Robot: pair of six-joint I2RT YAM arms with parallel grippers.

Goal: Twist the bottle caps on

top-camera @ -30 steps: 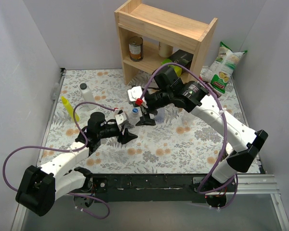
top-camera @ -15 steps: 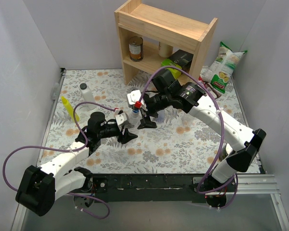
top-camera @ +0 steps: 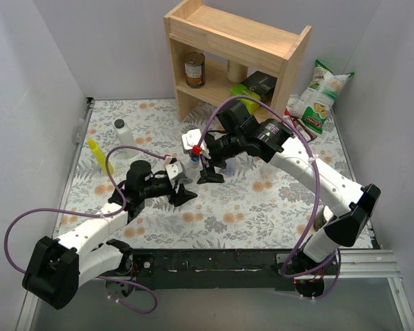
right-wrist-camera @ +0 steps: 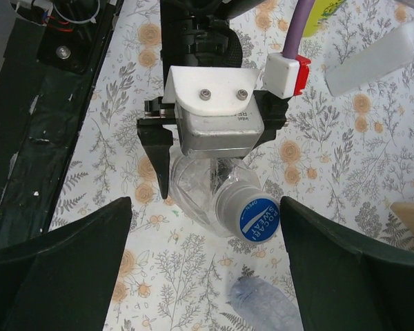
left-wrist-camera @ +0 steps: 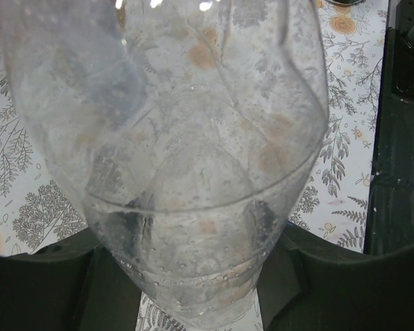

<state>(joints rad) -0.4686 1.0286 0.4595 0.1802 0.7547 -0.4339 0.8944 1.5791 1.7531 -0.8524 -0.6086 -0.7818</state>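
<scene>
My left gripper [top-camera: 181,186] is shut on a clear bottle [top-camera: 188,172] and holds it tilted over the floral mat. The bottle fills the left wrist view [left-wrist-camera: 193,172], pinched low down between the dark fingers [left-wrist-camera: 48,289]. A blue cap [right-wrist-camera: 260,219] sits on its neck. My right gripper [right-wrist-camera: 205,207] is wide open above it, a finger on either side of the cap, touching nothing; it also shows in the top view [top-camera: 210,174]. A second, bluish bottle [right-wrist-camera: 265,303] lies on the mat just beyond. The other caps and the third bottle are not in view.
A white bottle with a dark cap [top-camera: 124,132] and a yellow squeeze bottle [top-camera: 96,153] stand at the left of the mat. A wooden shelf [top-camera: 234,48] holding a can is at the back. A snack bag [top-camera: 321,93] leans at the back right.
The right arm's wrist has shifted slightly over the bottle. The left arm still holds the bottle in the same place.
</scene>
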